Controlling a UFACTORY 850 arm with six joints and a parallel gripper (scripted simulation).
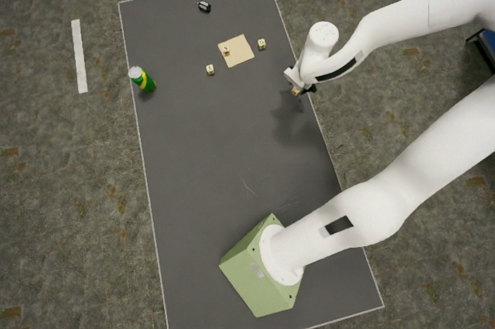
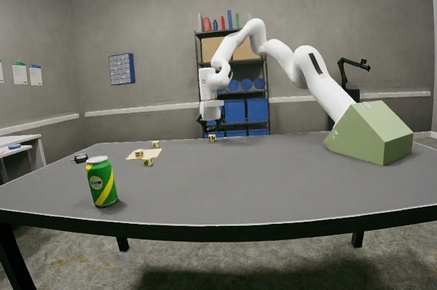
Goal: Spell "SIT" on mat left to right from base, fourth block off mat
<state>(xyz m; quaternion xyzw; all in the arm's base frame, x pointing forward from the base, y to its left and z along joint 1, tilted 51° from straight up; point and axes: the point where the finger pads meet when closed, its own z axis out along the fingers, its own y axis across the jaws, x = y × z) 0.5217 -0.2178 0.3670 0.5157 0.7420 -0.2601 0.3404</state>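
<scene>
The dark grey table (image 1: 223,149) carries everything, and places below are given from the tan mat (image 1: 237,50) that lies on its far half. The white arm (image 2: 282,57) rises from the green base (image 2: 370,132) at the near end, well away from the mat. A green and yellow can (image 1: 142,79) stands upright well to the left of the mat, by the table's left edge. The gripper (image 1: 300,90) hangs to the right of the mat at the table's right edge, its fingers spread and holding nothing, above one block (image 2: 212,137) that rests on the table. The S block (image 1: 226,50) sits on the mat's left part. The I block (image 1: 209,70) lies just off the mat's near-left corner. Another block (image 1: 261,43), its letter unreadable, sits just off its right side. A small black object (image 1: 204,6) lies beyond the mat's far side.
</scene>
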